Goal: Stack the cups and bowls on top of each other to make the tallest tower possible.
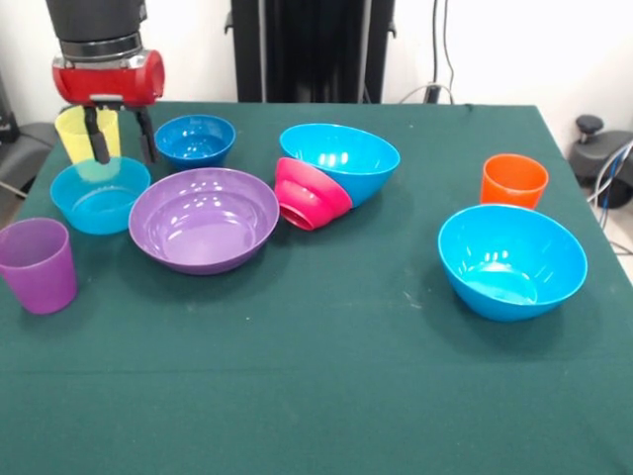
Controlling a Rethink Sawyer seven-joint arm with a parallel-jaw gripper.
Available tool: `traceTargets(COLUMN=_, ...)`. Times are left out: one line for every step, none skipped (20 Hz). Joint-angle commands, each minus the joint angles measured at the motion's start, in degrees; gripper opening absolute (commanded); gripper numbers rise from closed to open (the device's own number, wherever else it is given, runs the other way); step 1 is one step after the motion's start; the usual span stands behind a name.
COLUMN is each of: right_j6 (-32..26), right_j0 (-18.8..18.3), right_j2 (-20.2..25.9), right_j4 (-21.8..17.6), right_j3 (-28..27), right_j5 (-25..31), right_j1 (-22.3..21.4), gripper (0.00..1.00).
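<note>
My gripper (123,156) hangs at the far left with its fingers (99,139) apart, so it is open. One finger overlaps the translucent yellow cup (77,134); the other stands beside it. That cup sits just behind or in a light blue bowl (99,198); I cannot tell which. A purple cup (38,265) stands at the left edge. The wide purple bowl (204,220) and a small dark blue bowl (195,141) lie near the gripper. A large blue bowl (346,158) tilts against a magenta bowl (309,194) lying on its side. At the right are an orange cup (513,180) and another blue bowl (511,259).
A green cloth (316,396) covers the table. Cables and a black object (598,148) sit beyond the table's right edge. A dark chair part (22,148) shows past the left edge.
</note>
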Motion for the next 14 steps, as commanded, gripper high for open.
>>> traceTargets(right_j6=-17.5, right_j0=2.5, right_j2=-0.9, right_j4=-9.5, right_j3=-2.1, right_j5=2.9, right_j1=5.1, gripper=1.00)
traceTargets(right_j6=-16.6, right_j0=3.0, right_j2=-1.5, right_j4=-10.6, right_j3=-2.4, right_j5=1.9, right_j1=6.0, gripper=1.00)
traceTargets(right_j6=-16.0, right_j0=3.3, right_j2=-1.9, right_j4=-11.8, right_j3=-2.7, right_j5=0.9, right_j1=7.0, gripper=1.00)
traceTargets(right_j6=-15.2, right_j0=3.5, right_j2=-2.4, right_j4=-12.8, right_j3=-2.9, right_j5=-0.1, right_j1=8.0, gripper=1.00)
traceTargets(right_j6=-14.8, right_j0=3.5, right_j2=-2.5, right_j4=-13.6, right_j3=-3.1, right_j5=-0.7, right_j1=8.9, gripper=1.00)
traceTargets(right_j6=-14.0, right_j0=3.7, right_j2=-2.8, right_j4=-14.4, right_j3=-3.2, right_j5=-1.2, right_j1=9.6, gripper=1.00)
traceTargets(right_j6=-13.0, right_j0=4.0, right_j2=-3.1, right_j4=-15.4, right_j3=-3.1, right_j5=-1.9, right_j1=9.8, gripper=1.00)
traceTargets(right_j6=-12.5, right_j0=4.1, right_j2=-3.1, right_j4=-15.7, right_j3=-3.1, right_j5=-2.0, right_j1=10.0, gripper=1.00)
traceTargets(right_j6=-11.7, right_j0=4.4, right_j2=-3.1, right_j4=-16.5, right_j3=-3.1, right_j5=-2.3, right_j1=10.1, gripper=1.00)
traceTargets(right_j6=-11.0, right_j0=4.6, right_j2=-3.3, right_j4=-17.1, right_j3=-3.1, right_j5=-2.6, right_j1=10.4, gripper=1.00)
traceTargets(right_j6=-10.7, right_j0=4.9, right_j2=-3.4, right_j4=-17.6, right_j3=-3.2, right_j5=-2.7, right_j1=10.6, gripper=1.00)
traceTargets(right_j6=-10.3, right_j0=5.0, right_j2=-3.4, right_j4=-18.0, right_j3=-3.3, right_j5=-2.8, right_j1=10.8, gripper=1.00)
traceTargets(right_j6=-10.5, right_j0=5.0, right_j2=-3.2, right_j4=-18.3, right_j3=-3.4, right_j5=-2.6, right_j1=11.1, gripper=1.00)
traceTargets(right_j6=-10.4, right_j0=4.8, right_j2=-3.1, right_j4=-18.4, right_j3=-3.4, right_j5=-2.5, right_j1=11.1, gripper=1.00)
